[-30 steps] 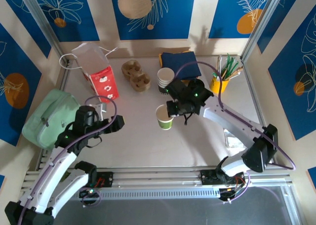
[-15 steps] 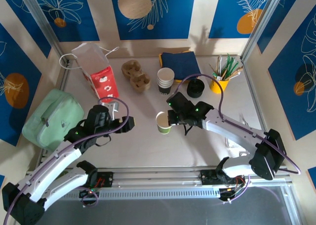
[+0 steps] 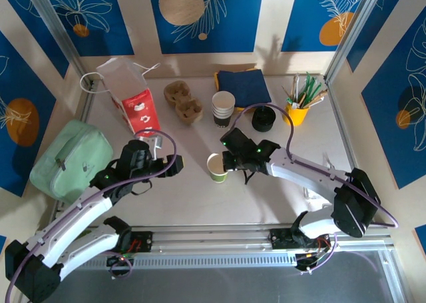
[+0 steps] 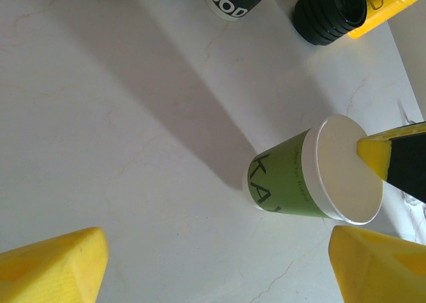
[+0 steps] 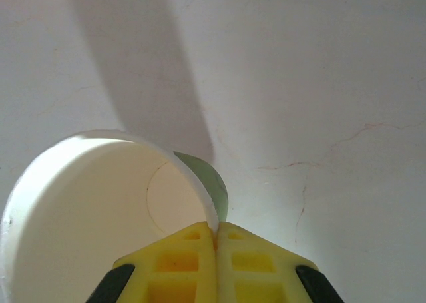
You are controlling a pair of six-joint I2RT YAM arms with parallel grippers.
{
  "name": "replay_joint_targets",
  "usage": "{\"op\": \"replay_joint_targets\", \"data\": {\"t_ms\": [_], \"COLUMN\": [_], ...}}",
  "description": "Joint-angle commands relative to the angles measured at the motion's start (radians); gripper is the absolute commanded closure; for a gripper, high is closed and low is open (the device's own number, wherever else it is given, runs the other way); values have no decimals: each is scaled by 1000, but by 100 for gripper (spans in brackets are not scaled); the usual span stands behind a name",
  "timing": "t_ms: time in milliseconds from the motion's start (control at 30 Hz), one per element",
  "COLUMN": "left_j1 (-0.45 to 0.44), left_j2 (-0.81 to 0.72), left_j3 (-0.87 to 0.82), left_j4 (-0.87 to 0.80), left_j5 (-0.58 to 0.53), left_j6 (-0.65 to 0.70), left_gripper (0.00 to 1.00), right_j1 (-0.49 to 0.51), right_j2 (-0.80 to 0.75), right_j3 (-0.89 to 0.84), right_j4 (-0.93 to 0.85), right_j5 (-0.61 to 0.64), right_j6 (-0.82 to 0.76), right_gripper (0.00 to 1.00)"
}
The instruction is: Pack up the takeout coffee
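Pinching round green paper cup [image 4: 286, 182] — smooth, white-rimmed

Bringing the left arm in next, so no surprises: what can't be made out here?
Top view: how the right gripper pinches the lidless lime-green paper cup; too small, wrist overhangs.
Right wrist view: most of the cup's outer wall and base, hidden behind its white rim and the yellow fingers.
Left wrist view: the cup's lettering past "KA", wrapped out of sight; the stack of black plastic lids, cut by the top edge.
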Motion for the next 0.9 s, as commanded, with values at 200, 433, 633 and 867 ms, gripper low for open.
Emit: {"op": "replay_joint_targets", "data": {"t_ms": [200,433,633,867], "left_j1": [-14,-14,-14,-14], "left_j2": [-14,-12,-9,-17], "left_j3": [13,13,27,50], "left_j4": [-1,-1,-13,-45], "left_j5": [-18,-19,-24,-36], "left_j6": [1,1,10,24], "left_gripper": [14,14,14,14], "right_j1": [24,30,30,-2], "right_j2": [16,14,-3,-67], "right_j3": [-22,-18,31,104], "right_j4": [10,-3,-55,-129], "right_j5": [13,14,35,91], "right_j6": [7,13,11,-26], "right_gripper": [97,86,77,63]}}
